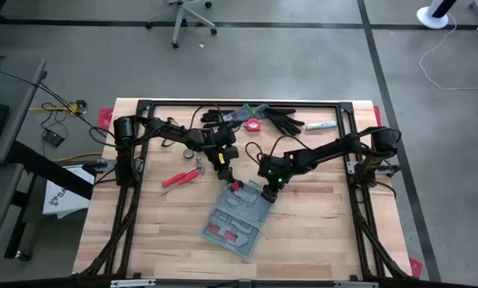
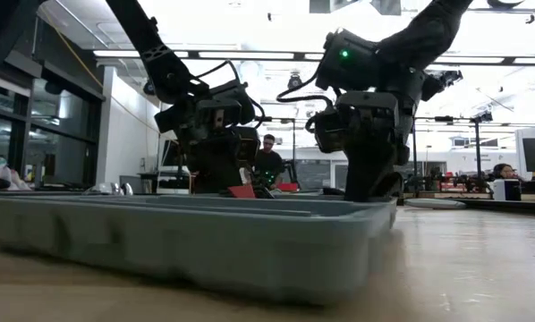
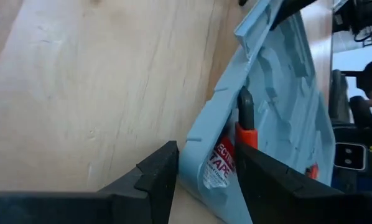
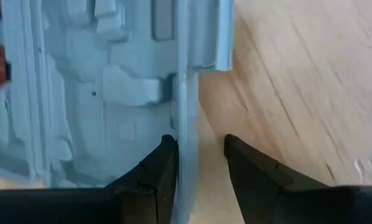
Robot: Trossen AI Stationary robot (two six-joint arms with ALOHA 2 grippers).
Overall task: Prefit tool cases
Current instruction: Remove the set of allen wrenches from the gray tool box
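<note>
The tool case (image 1: 237, 222), an open grey-blue tray, lies flat on the wooden table (image 1: 335, 232) at mid-table with red-handled tools in its moulded inside. My left gripper (image 1: 231, 182) is at the case's far left corner, part open over the wall there (image 3: 195, 155). My right gripper (image 1: 270, 192) is at the far right corner, open, its fingers (image 4: 155, 177) astride the side wall (image 4: 187, 124). The outer finger stands apart from that wall. The low view shows both grippers behind the case's near wall (image 2: 205, 241). My left gripper straddles the case's corner wall (image 3: 195, 155), one finger outside it and one inside against a tape roll (image 3: 222, 163) lodged there. The fingers slant down from the table's far left. The case's bottom rests on the table. My right gripper has its inner finger (image 4: 161, 168) close against the wall's inner face; I cannot tell whether it touches.
Red-handled pliers (image 1: 181, 178) lie loose on the table left of the case. Black gloves (image 1: 285, 122), a red roll (image 1: 253, 125) and small items sit along the far edge. A black frame (image 1: 239, 104) rims the table. People show in the room beyond (image 2: 267, 161).
</note>
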